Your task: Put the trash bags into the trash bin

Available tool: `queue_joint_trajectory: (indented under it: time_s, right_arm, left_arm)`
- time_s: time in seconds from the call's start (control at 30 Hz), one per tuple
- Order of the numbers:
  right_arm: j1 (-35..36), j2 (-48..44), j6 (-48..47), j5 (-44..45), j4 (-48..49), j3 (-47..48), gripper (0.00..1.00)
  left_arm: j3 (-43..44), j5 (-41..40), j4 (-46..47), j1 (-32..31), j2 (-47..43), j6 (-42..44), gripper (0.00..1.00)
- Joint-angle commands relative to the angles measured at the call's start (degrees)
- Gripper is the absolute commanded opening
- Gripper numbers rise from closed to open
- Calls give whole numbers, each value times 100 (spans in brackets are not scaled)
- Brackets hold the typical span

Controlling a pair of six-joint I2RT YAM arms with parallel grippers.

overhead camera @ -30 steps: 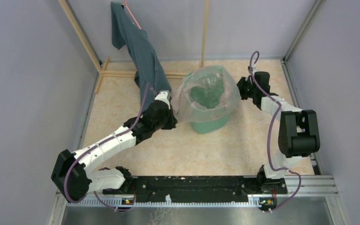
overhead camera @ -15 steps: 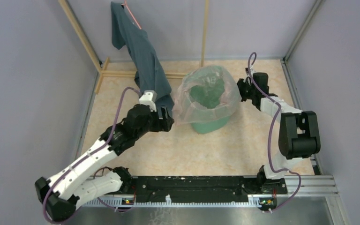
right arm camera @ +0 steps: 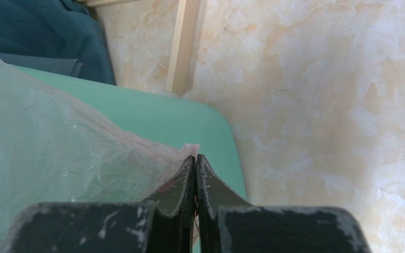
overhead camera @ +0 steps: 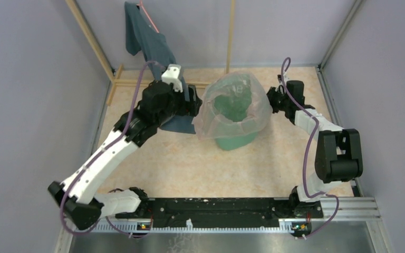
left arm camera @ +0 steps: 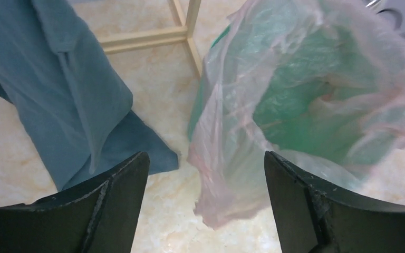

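Note:
The mint-green trash bin (overhead camera: 235,140) stands at the middle back of the floor. A pale pink translucent trash bag (overhead camera: 233,105) lies over its rim, puffed up and loose on the left. My left gripper (overhead camera: 195,107) hangs open just left of the bag, holding nothing. In the left wrist view the bag's (left arm camera: 300,63) drooping corner hangs between the spread fingers (left arm camera: 122,192) without touching them. My right gripper (overhead camera: 270,99) is shut on the bag's right edge. The right wrist view shows the film (right arm camera: 58,147) pinched at the tips (right arm camera: 195,161) over the bin's rim (right arm camera: 184,118).
A dark teal garment (overhead camera: 155,50) hangs from a wooden frame (overhead camera: 132,83) at the back left, its hem (left arm camera: 74,100) on the floor right by my left gripper. Grey walls close the cell on three sides. A wooden post (right arm camera: 183,47) stands behind the bin.
My left gripper has opened and let go of the bag's left edge, then risen and drawn back toward the garment. The bag's left side has barely changed. The right gripper has held still.

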Motion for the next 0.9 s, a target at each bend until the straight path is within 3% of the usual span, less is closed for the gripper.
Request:
queue_joint_trajectory:
  time_s: [0.0,0.33,0.4,0.5,0.6,0.87]
  right_arm:
    - [-49,-294,-137,-114,37,50,1]
    - [-95,-259,-70,-269,126,59,1]
    - [-97,-250,-63,-283,136,41,1]
    - [-93,-221,-67,-290,151,17,1]
    - [-97,-179,-23,-321,202,22,1]
    - [-94,-10,113,-424,411,-50,1]
  left_arm:
    - [331,671,178,377,970,296,84]
    - [322,748,633,540,1615,236,57]
    - [335,793,681,574,1713,235,44]
    - [390,695,772,622,1854,235,16]
    - [420,240,938,673,1982,176,1]
    - [231,-762,1737,682,2341,-270,0]
